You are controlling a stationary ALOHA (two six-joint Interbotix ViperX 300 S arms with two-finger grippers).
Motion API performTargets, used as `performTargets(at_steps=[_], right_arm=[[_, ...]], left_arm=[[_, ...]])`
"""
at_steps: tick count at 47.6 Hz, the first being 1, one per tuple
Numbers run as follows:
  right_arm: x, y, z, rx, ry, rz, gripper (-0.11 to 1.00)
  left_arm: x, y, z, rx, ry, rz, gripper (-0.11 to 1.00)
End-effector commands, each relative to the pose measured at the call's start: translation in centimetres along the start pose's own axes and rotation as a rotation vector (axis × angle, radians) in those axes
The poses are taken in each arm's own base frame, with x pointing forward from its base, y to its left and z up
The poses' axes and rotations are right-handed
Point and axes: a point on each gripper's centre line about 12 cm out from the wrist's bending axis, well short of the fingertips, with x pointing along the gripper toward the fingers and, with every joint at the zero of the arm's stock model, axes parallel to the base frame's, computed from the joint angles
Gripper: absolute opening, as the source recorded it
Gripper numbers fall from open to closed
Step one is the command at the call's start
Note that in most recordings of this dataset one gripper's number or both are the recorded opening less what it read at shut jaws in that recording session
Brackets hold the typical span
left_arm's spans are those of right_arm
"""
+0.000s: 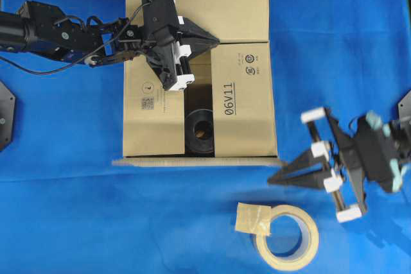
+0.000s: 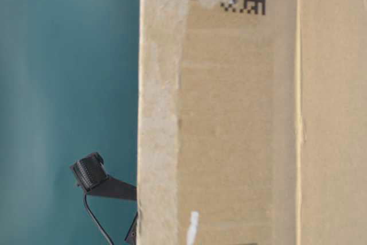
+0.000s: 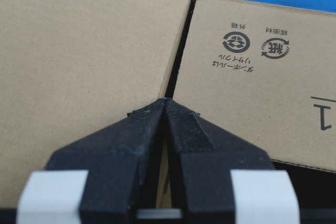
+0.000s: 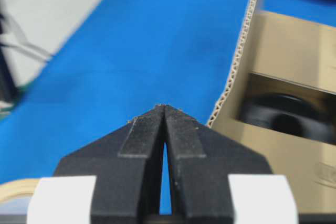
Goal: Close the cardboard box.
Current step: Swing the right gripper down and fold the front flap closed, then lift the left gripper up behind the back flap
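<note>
Flap standing at cardboard box (image 1: 241, 104) near edge lies just left of right gripper (image 1: 277, 178) (fingers pinched, empty); left gripper (image 1: 215, 43) pinched too.

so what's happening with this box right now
A two-armed robot is closing the cardboard box. The left gripper, shut, rests over the top where the flaps meet. A gap between two folded flaps shows a black roll inside. The near flap stands upright. The right gripper, shut and empty, sits just off the box's near right corner, beside a tape roll.
</note>
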Motion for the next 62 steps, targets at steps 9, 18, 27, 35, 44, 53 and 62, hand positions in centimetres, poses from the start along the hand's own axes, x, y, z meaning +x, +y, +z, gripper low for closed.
performTargets(at_steps=[9, 18, 27, 35, 44, 53, 62], right_arm=[[-0.8, -5.1, -0.6, 0.079, 0.033, -0.170, 0.00], [-0.3, -6.8, -2.4, 0.130, 0.097, -0.231, 0.00], [0.9, -7.4, -4.5, 0.155, 0.169, -0.251, 0.00], [1.6, -7.8, -5.7, 0.194, 0.210, -0.272, 0.00], [1.6, -7.8, -5.6, 0.199, 0.206, -0.274, 0.00], [1.6, -7.8, -5.5, 0.199, 0.203, -0.274, 0.00], [1.6, -7.8, -5.4, 0.199, 0.200, -0.274, 0.00]], left_arm=[[-0.2, 0.2, 0.7, -0.004, -0.021, 0.004, 0.00], [-0.2, 0.1, 0.8, -0.003, -0.023, 0.003, 0.00], [-0.2, 0.1, 0.8, -0.003, -0.024, 0.003, 0.00], [-0.2, 0.2, 0.8, -0.006, -0.024, 0.004, 0.00], [-0.3, 0.2, 1.2, -0.006, -0.034, 0.004, 0.00], [-1.3, -0.6, 3.9, -0.007, -0.075, -0.014, 0.00], [-2.9, -0.4, 7.4, -0.001, -0.105, -0.014, 0.00]])
